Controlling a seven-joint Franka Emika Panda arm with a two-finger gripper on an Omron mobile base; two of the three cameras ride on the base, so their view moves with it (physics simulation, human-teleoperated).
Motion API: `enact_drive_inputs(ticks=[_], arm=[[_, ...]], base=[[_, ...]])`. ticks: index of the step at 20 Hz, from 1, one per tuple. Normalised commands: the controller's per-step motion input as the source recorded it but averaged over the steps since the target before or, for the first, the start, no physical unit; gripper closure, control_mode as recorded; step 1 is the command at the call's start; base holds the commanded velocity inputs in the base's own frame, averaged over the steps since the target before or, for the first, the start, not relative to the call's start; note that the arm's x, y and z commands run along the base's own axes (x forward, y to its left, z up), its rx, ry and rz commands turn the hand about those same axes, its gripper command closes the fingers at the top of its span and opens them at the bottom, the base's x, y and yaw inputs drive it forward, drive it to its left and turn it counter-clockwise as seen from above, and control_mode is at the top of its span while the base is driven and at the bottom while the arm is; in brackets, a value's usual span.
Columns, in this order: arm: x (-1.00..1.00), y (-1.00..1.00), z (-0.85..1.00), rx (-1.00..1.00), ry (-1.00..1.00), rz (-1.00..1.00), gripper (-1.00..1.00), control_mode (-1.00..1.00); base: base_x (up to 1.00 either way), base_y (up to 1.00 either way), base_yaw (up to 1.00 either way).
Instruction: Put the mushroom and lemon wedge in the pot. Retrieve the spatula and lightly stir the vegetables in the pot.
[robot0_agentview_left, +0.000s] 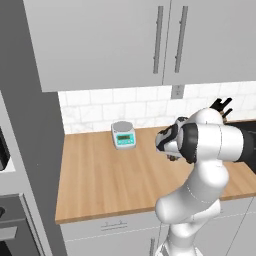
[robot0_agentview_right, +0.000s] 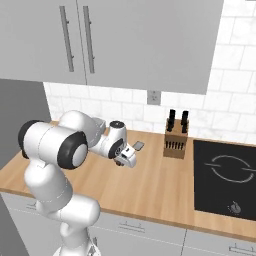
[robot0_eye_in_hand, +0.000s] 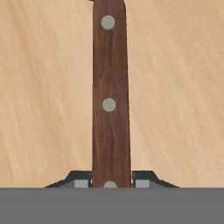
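The spatula's brown wooden handle with pale rivets runs straight up the hand view over the wooden counter. My gripper is shut on its lower end, one fingertip pressed to each side. From the right base view, the gripper sits low over the counter, and the spatula's flat dark grey blade pokes out just behind it. In the left base view the hand shows just left of my arm's dark joint. The pot, mushroom and lemon wedge are out of view.
A small kitchen scale stands at the back of the wooden counter. A knife block stands by the wall, left of the black hob. Wall cupboards hang overhead.
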Motion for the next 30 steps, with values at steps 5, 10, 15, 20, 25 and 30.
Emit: enact_drive_inputs(ticks=[5,10,15,20,25,30], arm=[[0.0,0.0,0.0,0.0,0.0,0.0,1.0,-1.0],[0.0,0.0,-0.38,0.0,0.01,0.0,1.0,-1.0],[0.0,0.0,-0.98,-0.05,0.0,0.0,1.0,-1.0],[0.0,-0.13,-0.95,-0.14,0.0,0.0,1.0,-1.0],[-0.31,-0.58,-0.44,-0.03,-0.1,0.03,1.0,-1.0],[-0.63,-0.27,0.16,0.03,-0.46,0.12,1.0,-1.0]], base=[[0.0,0.0,0.0],[0.0,0.0,0.0],[0.0,0.0,0.0],[0.0,0.0,0.0],[0.0,0.0,0.0],[0.0,0.0,0.0]])
